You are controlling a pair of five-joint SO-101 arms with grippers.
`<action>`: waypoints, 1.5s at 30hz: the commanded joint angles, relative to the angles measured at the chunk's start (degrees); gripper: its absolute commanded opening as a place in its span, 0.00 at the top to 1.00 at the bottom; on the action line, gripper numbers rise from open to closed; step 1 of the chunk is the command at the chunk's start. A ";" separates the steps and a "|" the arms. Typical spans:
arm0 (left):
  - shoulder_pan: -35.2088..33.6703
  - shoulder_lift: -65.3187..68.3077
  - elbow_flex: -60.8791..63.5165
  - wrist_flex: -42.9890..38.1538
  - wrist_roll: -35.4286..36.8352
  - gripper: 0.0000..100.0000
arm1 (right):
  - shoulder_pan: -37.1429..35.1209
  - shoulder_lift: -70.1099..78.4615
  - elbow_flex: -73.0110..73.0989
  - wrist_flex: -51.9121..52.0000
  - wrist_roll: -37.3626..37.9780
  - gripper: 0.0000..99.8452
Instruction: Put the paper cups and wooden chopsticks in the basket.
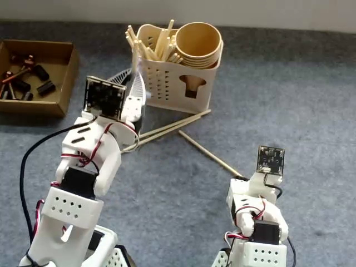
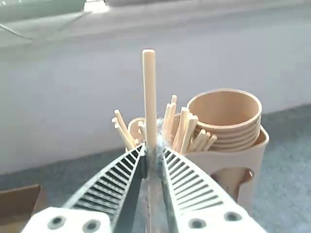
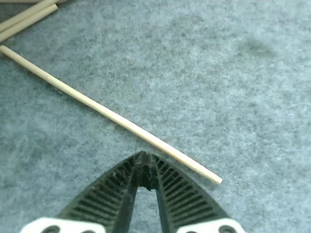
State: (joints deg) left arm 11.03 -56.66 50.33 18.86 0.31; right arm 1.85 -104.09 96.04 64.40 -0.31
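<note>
Nearest, the right arm [image 1: 253, 206] stood at the table's near edge, right of centre. Right gripper [image 3: 144, 158]: fingers drawn together tip to tip, nothing between them, low over the grey, carpet-like table [image 1: 289, 100]. A lone chopstick [image 3: 112, 115] lay flat just beside the tips. It ran diagonally from beside the right arm toward the middle of the table.

Farther in, a pair of chopsticks [image 1: 172, 128] lay side by side, close together at their right ends and spreading apart toward the left. They were flat on the table just in front of the basket. They were close to the far end of the lone chopstick, but apart from it.

The left arm [image 1: 89, 161] rose from the near left corner and stretched toward the far edge. Left gripper [image 2: 150, 148]: fingers clamped on a held chopstick [image 2: 148, 97], which stood upright between them with its upper end well above the fingertips. The gripper sat just beside the basket, on the side facing the table's left edge.

The basket [image 1: 167, 89], cream and perforated, stood upright at the middle of the far edge. A nested stack of paper cups [image 1: 197, 41], mouths up, filled the part toward the right edge. A bundle of chopsticks [image 1: 153, 44] stood on end in the part toward the left edge.

A cardboard box [image 1: 69, 72] holding dark small parts [image 1: 25, 78] sat at the far left corner, well apart from the basket.
</note>
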 commanded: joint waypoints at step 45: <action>-2.68 45.49 -48.31 -20.66 0.44 0.99 | 0.57 0.22 5.76 -0.84 0.53 0.99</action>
State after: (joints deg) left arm 8.92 -11.47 6.20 -0.92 0.31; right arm 1.85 -104.09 96.04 64.40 -0.31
